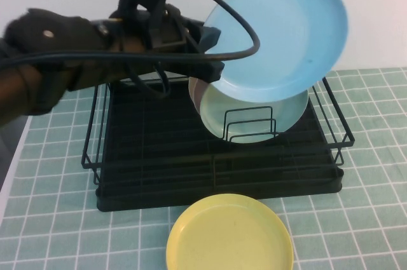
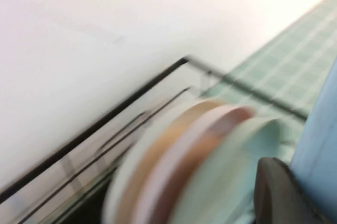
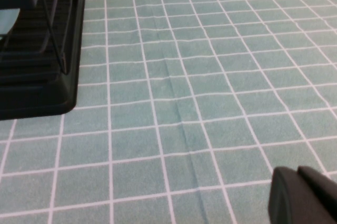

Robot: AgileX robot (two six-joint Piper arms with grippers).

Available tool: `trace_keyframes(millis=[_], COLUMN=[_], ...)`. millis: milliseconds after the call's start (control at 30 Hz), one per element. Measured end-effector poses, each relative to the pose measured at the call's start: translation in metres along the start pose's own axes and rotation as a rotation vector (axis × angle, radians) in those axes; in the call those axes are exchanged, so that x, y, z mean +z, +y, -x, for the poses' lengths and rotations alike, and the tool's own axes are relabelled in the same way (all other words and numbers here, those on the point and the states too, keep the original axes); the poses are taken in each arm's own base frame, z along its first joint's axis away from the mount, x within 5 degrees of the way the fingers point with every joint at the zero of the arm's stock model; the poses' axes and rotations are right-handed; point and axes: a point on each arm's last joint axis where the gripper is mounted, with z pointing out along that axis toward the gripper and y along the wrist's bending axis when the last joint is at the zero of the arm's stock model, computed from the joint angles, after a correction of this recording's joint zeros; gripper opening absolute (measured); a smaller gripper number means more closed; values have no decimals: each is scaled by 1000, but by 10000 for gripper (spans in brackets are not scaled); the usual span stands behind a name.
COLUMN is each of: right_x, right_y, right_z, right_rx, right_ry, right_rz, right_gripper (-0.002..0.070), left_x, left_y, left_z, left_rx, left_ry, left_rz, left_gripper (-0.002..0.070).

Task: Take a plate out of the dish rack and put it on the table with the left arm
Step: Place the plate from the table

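Observation:
The light sky-blue plate [image 1: 280, 35] is tilted in the air above the black wire dish rack [image 1: 159, 155], clear of its dividers. My left gripper [image 1: 213, 47] is shut on the plate's left rim, and the black left arm [image 1: 57, 47] reaches in from the left. In the left wrist view the plate [image 2: 321, 145] sits against one dark finger [image 2: 279, 192]. My right gripper [image 3: 297, 174] is shut and empty, low over the pale-green tiled table [image 3: 200, 103], out of the high view.
A mint-green plate [image 1: 254, 114] stands upright in the rack, with a pinkish plate [image 1: 196, 92] behind it. They blur in the left wrist view [image 2: 200, 161]. A yellow plate [image 1: 229, 235] lies on the table [image 1: 369, 219] in front of the rack. The rack's corner [image 3: 37, 60] shows beside the right gripper.

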Motion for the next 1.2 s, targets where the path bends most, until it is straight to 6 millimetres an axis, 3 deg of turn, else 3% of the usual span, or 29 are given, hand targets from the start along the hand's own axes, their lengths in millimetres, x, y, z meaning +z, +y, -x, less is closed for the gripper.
trace_keyframes(millis=[133, 267, 567, 733, 1200], right_x=[0, 0, 0, 0, 0], right_y=[0, 0, 0, 0, 0], right_z=[0, 0, 0, 0, 0], right_rx=[0, 0, 0, 0, 0], right_ry=[0, 0, 0, 0, 0], right_rz=[0, 0, 0, 0, 0], right_gripper=[-2, -2, -2, -2, -2], left_x=[-29, -53, -81, -70, -16], left_y=[-16, -26, -7, -5, 1], left_z=[15, 15, -35, -63, -141], left_rx=[21, -11, -292, -390, -650], left_ry=[-8, 95, 711, 899, 983], left_rz=[-113, -180, -165, -200, -176], left_gripper=[53, 53, 53, 53, 53])
